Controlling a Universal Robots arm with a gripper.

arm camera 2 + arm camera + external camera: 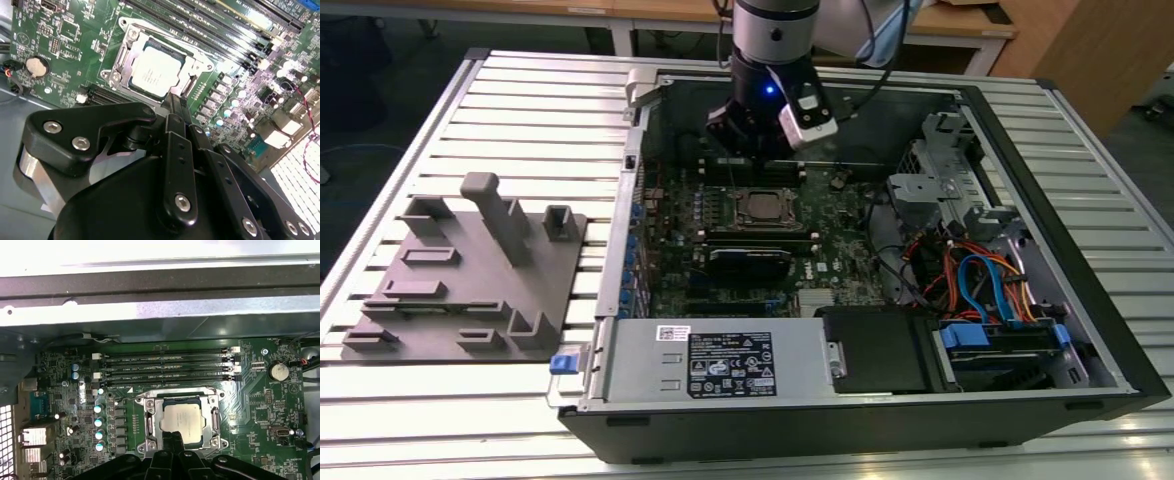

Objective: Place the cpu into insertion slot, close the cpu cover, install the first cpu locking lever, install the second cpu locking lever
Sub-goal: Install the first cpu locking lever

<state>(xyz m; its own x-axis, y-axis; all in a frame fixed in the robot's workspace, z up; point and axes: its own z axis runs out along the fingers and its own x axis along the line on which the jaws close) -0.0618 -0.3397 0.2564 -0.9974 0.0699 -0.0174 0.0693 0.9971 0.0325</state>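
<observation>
1. Gripper (175,107): fingers pressed together with nothing between them. In both wrist views the tip sits close by the near edge of the cpu cover (121,57); touching or not, I cannot tell
2. Cpu (156,73): lies flat in the insertion slot (131,75), its silver top showing through the cover's cut-out
3. Cpu cover: down over the chip and framing it. Whether either locking lever is latched I cannot tell
4. Risk, by my reckoning: a tip slightly off line could slip sideways and scrape the green board (65,45) or the chip's top
5. Risk: pressing on a cover not fully seated could pinch the chip crooked and bend socket contacts
</observation>
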